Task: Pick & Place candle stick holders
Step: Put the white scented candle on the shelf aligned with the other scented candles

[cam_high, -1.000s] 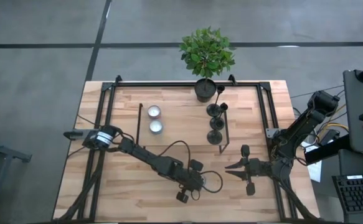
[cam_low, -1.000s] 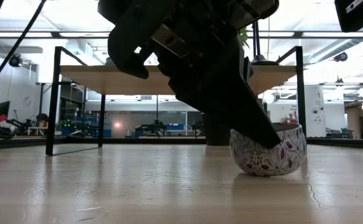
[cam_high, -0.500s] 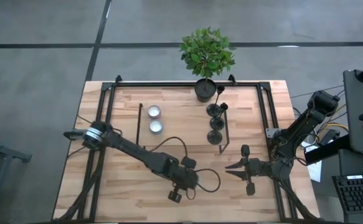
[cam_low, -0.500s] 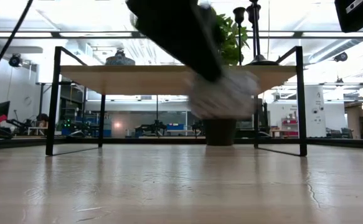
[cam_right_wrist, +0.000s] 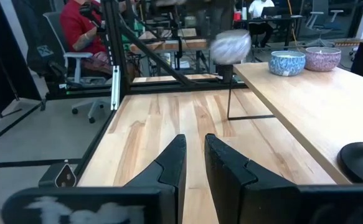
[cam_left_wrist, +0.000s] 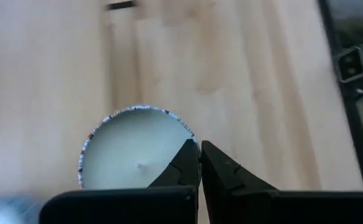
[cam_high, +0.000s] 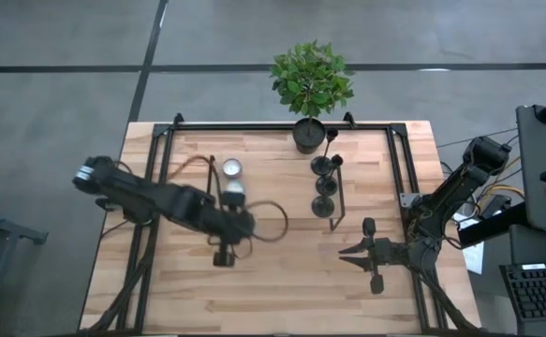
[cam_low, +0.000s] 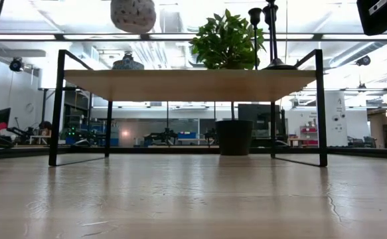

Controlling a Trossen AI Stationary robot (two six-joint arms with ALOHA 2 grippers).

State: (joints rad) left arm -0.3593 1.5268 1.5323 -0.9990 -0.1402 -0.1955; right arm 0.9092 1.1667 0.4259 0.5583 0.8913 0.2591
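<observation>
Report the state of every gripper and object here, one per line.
left gripper: shut on patterned candle rim, aloft.
patterned candle: held, off the table.
right gripper: open, empty, high over table.
candle stick holders: three, upright on shelf.
plant: upright.

Left pincer [cam_left_wrist: 200, 163] gripping patterned candle [cam_left_wrist: 134, 149] rim, above wooden table [cam_left_wrist: 243, 81]

High view: the left gripper [cam_high: 238, 223] is motion-blurred and covers most of the candle [cam_high: 236, 189] beneath it. The candle stick holders [cam_high: 325, 184] are seen from above, so their heights cannot be compared. Low view: the candle [cam_low: 133, 13] is cut off by the upper edge. Right wrist view: a blurred candle [cam_right_wrist: 231, 46] appears; a person [cam_right_wrist: 84, 28] is cropped.
</observation>
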